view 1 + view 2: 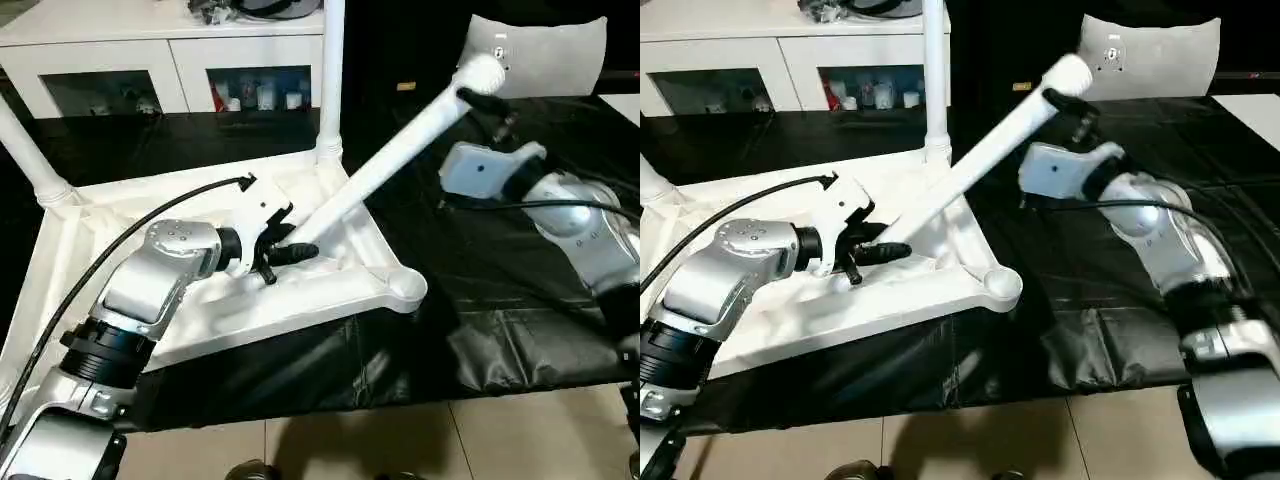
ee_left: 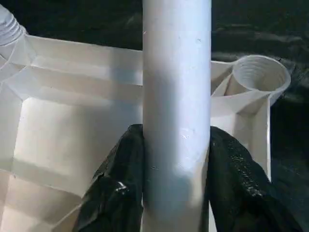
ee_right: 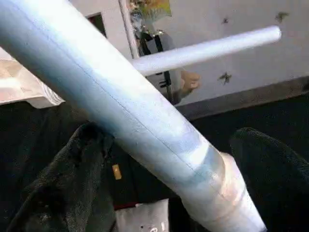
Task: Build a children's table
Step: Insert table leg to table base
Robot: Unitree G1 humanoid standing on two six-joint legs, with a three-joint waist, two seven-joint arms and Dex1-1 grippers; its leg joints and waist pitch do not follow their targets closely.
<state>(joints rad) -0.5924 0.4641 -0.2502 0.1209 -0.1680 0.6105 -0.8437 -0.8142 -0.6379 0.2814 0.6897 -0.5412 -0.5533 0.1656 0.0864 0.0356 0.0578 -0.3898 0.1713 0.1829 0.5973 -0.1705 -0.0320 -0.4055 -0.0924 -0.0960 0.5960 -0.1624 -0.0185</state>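
White plastic fills the left half of the head views: the children's table (image 1: pixel 330 290) lies upside down on the black-covered work table (image 1: pixel 520 330), ribbed underside up. One leg (image 1: pixel 331 70) stands upright in the far corner socket at upper centre, and another leg (image 1: pixel 25 150) rises from the corner at the far left. The near right corner socket (image 1: pixel 405 287) is empty, its threaded mouth showing in the left wrist view.

A loose leg (image 1: pixel 400 150) slants from the tabletop's middle up to the upper right of the frame. The left gripper (image 1: pixel 285 250) clamps its lower end, a black finger (image 2: pixel 116 193) pressed on each side of the tube. The right gripper (image 1: pixel 1080 115) sits at the leg's upper, flared end; its fingers (image 3: pixel 72 183) stand wide apart on either side of the tube, and they seem not to grip it, though the close view leaves contact hard to judge.

Beyond the work table stands a white cabinet (image 1: pixel 170 50) at upper left, and a grey cushion (image 1: pixel 545 50) lies at upper right
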